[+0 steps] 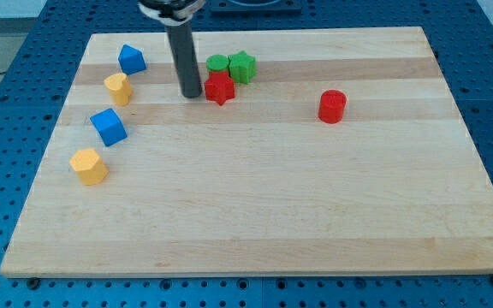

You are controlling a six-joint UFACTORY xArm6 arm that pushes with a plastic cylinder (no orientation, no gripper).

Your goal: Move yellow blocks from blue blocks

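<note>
Two yellow blocks sit on the board's (255, 214) left side, each close to a blue one. The upper yellow block (118, 87) lies just below and left of the upper blue block (132, 59), near but apart. The lower yellow block (89, 166) lies below and left of the lower blue cube (108, 127), also near with a small gap. The four run down the left side in alternating colours.

My tip (190, 93) rests on the board to the right of that group, just left of the red star (219, 88), possibly touching it. Behind the star sit a green cylinder (217, 63) and a green star (242, 66), touching each other. A red cylinder (332, 106) stands well apart toward the right. The arm carries no fingers, only the rod, so nothing is gripped.

Neither yellow block looks separated yet, so I judge the task barely begun. Risks: the upper yellow sits between the two blues, so pushing it straight down would drive it into the blue cube, and pushing up meets the other blue. A push leftward could send either yellow off the board's left edge. An off-centre contact may spin a block aside and let it slip past the rod.
</note>
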